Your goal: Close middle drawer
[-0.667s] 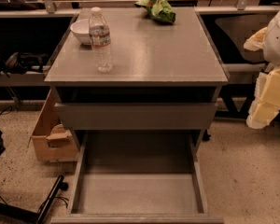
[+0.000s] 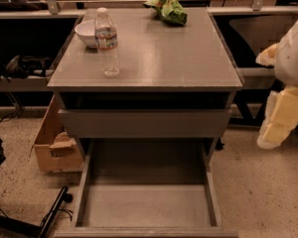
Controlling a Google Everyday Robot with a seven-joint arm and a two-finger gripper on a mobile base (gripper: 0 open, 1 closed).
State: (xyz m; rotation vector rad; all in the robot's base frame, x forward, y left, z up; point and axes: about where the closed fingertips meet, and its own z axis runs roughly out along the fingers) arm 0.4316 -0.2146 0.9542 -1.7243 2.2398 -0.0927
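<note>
- The gripper (image 2: 279, 125) hangs off the cabinet's right side and touches nothing. It is probably held clear ahead of a push. Its jaws are spread wide open.
- The middle drawer (image 2: 145, 206) is below and to the left of the jaws, well apart from them. It is pulled fully out and empty, so its front rim is free to be pushed.
- Compared with the earlier frame, the drawer is just as far out, and the gripper appears slightly lower.
</note>
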